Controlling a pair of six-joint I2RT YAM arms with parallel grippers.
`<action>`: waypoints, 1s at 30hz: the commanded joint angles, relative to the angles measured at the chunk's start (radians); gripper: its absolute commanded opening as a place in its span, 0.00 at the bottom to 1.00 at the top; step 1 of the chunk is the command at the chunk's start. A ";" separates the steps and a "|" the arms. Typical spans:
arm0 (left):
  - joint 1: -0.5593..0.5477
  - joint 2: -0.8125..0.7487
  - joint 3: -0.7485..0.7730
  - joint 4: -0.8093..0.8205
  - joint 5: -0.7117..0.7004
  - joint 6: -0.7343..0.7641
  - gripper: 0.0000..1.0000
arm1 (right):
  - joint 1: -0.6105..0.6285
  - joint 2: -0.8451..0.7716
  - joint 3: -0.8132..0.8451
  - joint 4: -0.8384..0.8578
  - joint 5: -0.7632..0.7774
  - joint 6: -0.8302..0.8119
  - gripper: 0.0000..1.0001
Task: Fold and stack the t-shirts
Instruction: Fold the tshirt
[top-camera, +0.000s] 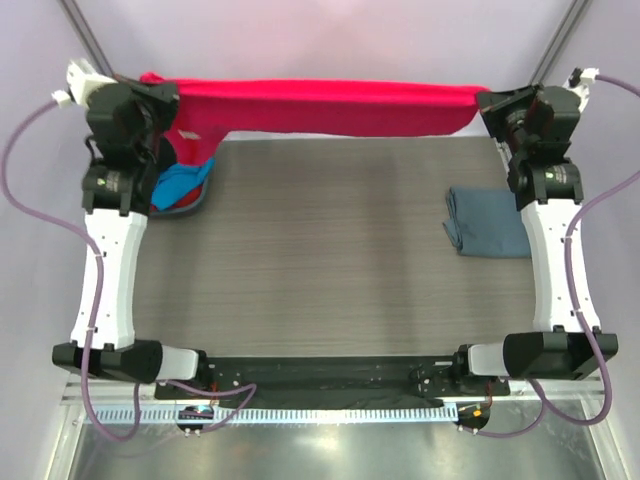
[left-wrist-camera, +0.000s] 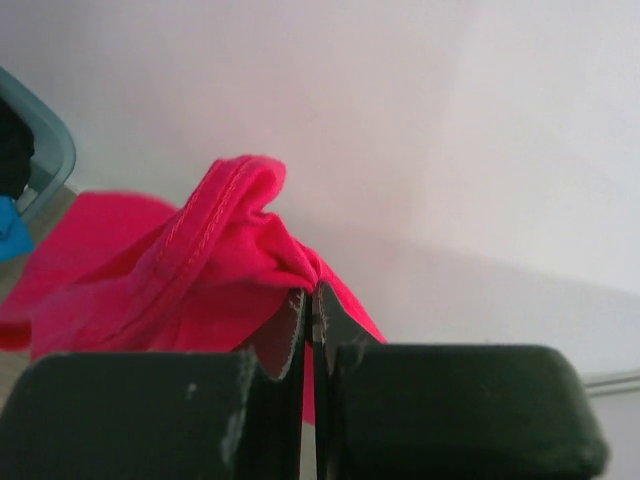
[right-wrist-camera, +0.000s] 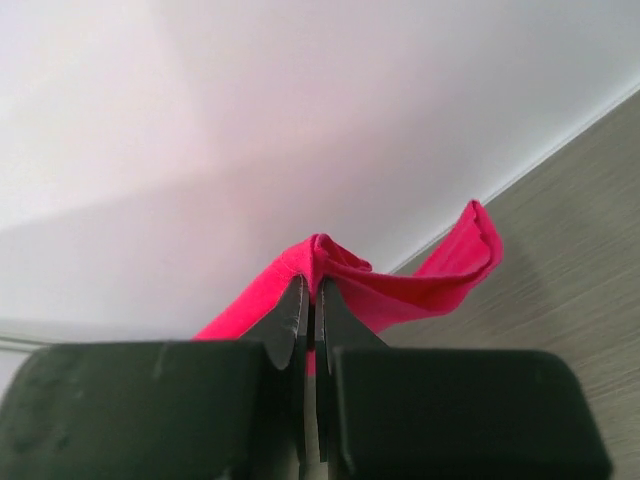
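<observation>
Fingers (left-wrist-camera: 285, 340) of both arms (top-camera: 108, 270) pinch the red-pink t-shirt (top-camera: 330, 106) stretched between them.

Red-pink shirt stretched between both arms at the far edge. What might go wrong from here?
The left gripper and right gripper pinch only thin edge folds of the red-pink shirt; pulled taut, one may slip.
Its left end droops by the bin; it might snag.
The folded grey-blue shirt lies beside the right arm; a sweep may ruffle it.
</observation>
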 joint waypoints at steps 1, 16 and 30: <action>0.023 -0.005 -0.282 0.315 -0.048 -0.034 0.00 | -0.026 0.061 -0.130 0.180 -0.005 0.050 0.01; 0.022 -0.148 -1.158 0.669 0.046 -0.123 0.00 | -0.080 0.078 -0.892 0.547 -0.073 0.018 0.01; 0.020 -0.677 -1.639 0.565 0.055 -0.148 0.00 | -0.083 -0.397 -1.317 0.475 0.021 -0.025 0.01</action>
